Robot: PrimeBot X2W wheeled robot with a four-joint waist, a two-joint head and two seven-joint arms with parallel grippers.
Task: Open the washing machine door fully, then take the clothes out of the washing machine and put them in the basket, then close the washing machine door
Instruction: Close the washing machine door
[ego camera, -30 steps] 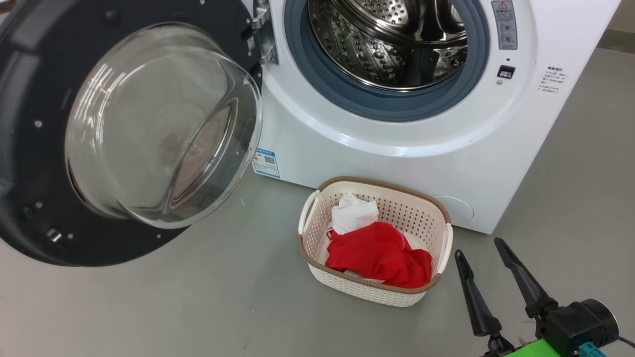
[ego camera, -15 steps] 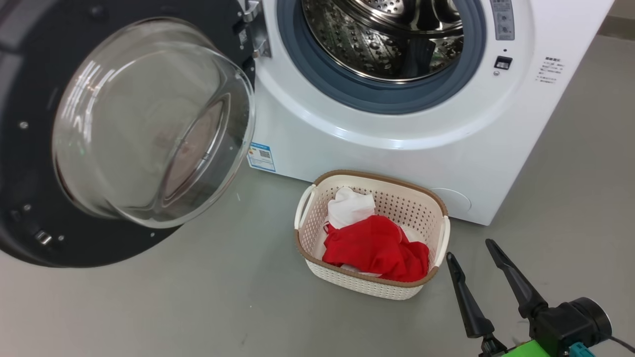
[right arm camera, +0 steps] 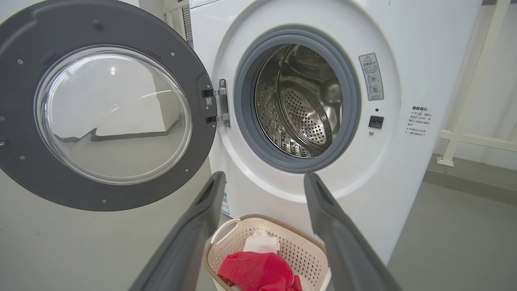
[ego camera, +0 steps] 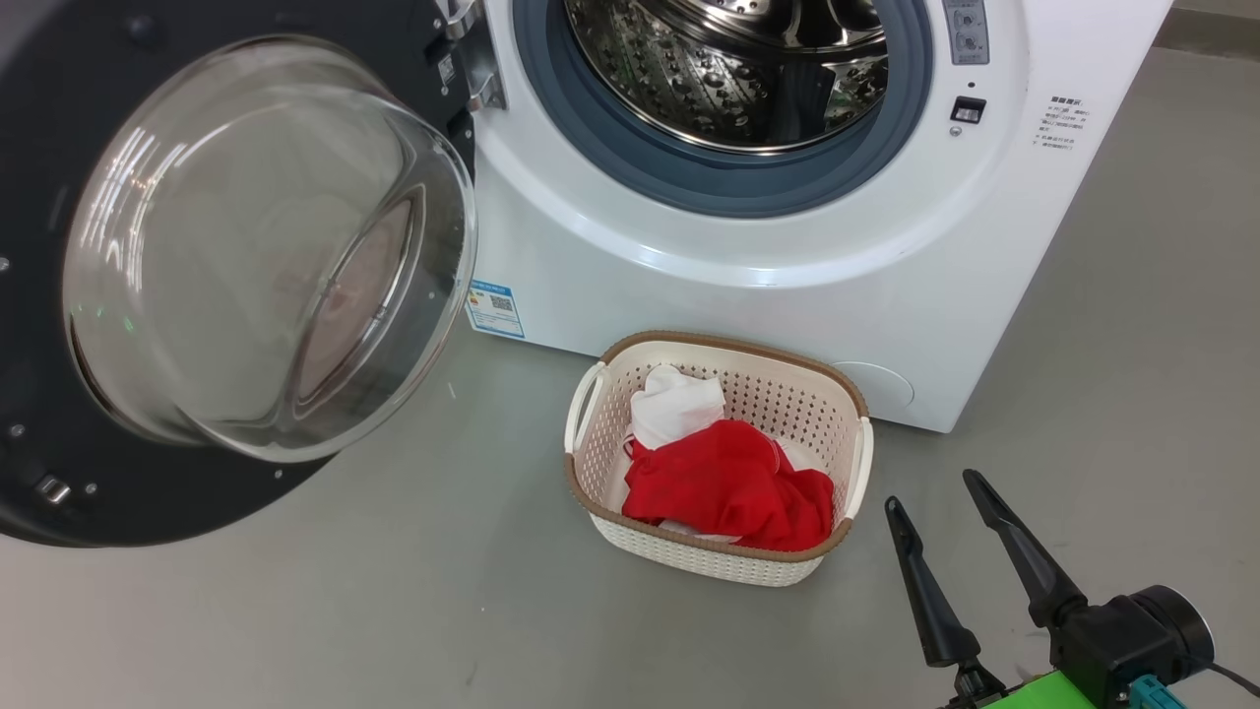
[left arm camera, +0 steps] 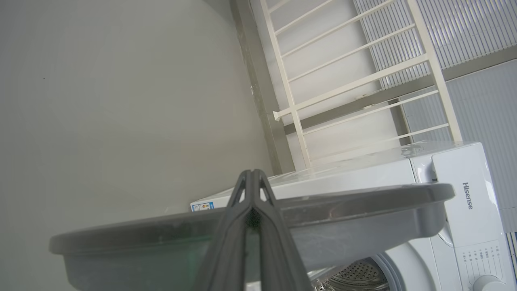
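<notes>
The washing machine door (ego camera: 148, 502) stands swung open at the left, its glass bowl bulging toward me. The washing machine (ego camera: 689, 295) shows a bare steel drum (ego camera: 728, 79). The basket (ego camera: 733, 343) sits on the floor before the machine and holds the clothes (ego camera: 728, 483), red with a white piece (ego camera: 674, 404) behind. My right gripper (ego camera: 930, 492) hovers open just right of the basket. In the right wrist view, the right gripper (right arm camera: 264, 182) frames the basket (right arm camera: 301, 252) and clothes (right arm camera: 258, 270). My left gripper (left arm camera: 252, 174) is shut and empty, lying across the door's outer edge (left arm camera: 363, 210).
Grey floor (ego camera: 394, 611) spreads around the basket and under the open door. A cream railing (left arm camera: 355, 85) and a grey skirting strip (right arm camera: 464, 182) stand beside the machine.
The whole head picture has slid left and slightly up, so the camera moved. The right gripper keeps its open pose. The clothes lie unchanged in the basket.
</notes>
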